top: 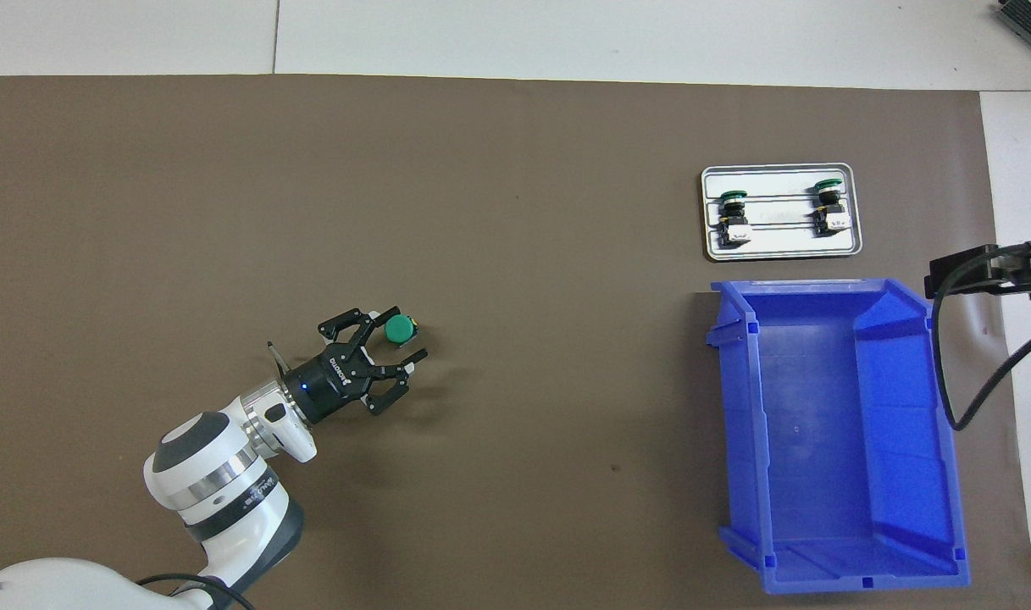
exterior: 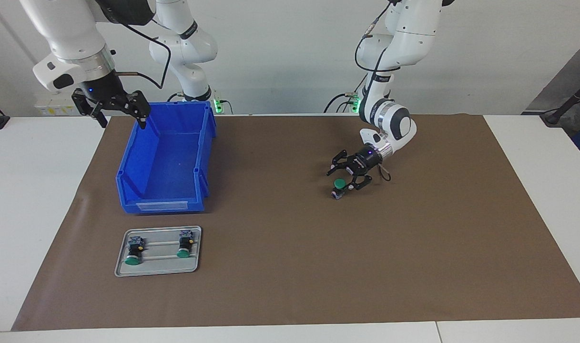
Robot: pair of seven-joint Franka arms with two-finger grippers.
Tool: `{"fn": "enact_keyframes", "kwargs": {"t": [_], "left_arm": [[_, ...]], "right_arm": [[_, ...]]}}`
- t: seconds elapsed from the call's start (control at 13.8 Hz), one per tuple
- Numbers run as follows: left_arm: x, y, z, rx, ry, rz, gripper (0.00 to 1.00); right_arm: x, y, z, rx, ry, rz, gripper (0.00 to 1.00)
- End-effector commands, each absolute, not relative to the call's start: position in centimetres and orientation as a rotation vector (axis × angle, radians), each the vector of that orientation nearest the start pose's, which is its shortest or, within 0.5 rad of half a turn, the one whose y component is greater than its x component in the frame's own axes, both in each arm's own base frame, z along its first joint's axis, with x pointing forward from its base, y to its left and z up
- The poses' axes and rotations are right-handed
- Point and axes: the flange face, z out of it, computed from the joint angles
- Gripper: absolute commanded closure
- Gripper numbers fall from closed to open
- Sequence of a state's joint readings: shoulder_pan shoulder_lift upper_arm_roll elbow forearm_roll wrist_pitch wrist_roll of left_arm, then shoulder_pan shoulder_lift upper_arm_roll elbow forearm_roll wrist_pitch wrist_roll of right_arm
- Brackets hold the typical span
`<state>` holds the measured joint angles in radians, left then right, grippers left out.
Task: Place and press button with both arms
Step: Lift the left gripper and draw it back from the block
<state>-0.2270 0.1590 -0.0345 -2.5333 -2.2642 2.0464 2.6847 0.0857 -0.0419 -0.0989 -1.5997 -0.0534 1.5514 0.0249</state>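
- Facing view: my left gripper [exterior: 343,181] low over mat [exterior: 290,267] mid-area, fingers spread round the button [exterior: 339,186]; button standing on mat, cap up, looks let go; my right gripper [exterior: 112,105] spread, empty, waiting over bin [exterior: 166,159] corner.
- Overhead view: button between L fingertips; tray [top: 780,252] w/ two spare buttons [top: 776,207] near mat's far corner, R arm's end; best lift L straight up, no nudging, then press cap squarely.

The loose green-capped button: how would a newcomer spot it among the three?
Start from the brown mat. Go to the left gripper, low over the mat's middle. The button stands alone on the mat between its open fingers; the other two buttons lie on the metal tray.
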Motion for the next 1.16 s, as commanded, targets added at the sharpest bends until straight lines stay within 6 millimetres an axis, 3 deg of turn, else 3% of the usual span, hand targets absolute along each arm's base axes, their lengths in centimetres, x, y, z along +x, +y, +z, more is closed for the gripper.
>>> {"fn": "enact_keyframes", "kwargs": {"t": [0.0, 0.58, 0.73, 1.09], "left_arm": [[43.8, -14.7, 22.7, 1.787, -0.819, 1.431, 0.05], [45.1, -9.0, 24.4, 1.818, -0.885, 1.284, 0.05], [45.4, -7.9, 26.5, 1.914, -0.873, 1.235, 0.05], [48.5, -6.2, 32.4, 2.095, -0.941, 0.97, 0.05]], "right_arm": [[53.5, -1.4, 63.4, -3.171, 0.037, -0.002, 0.0], [53.5, -1.4, 63.4, -3.171, 0.037, -0.002, 0.0], [53.5, -1.4, 63.4, -3.171, 0.037, -0.002, 0.0], [53.5, -1.4, 63.4, -3.171, 0.037, -0.002, 0.0]]}}
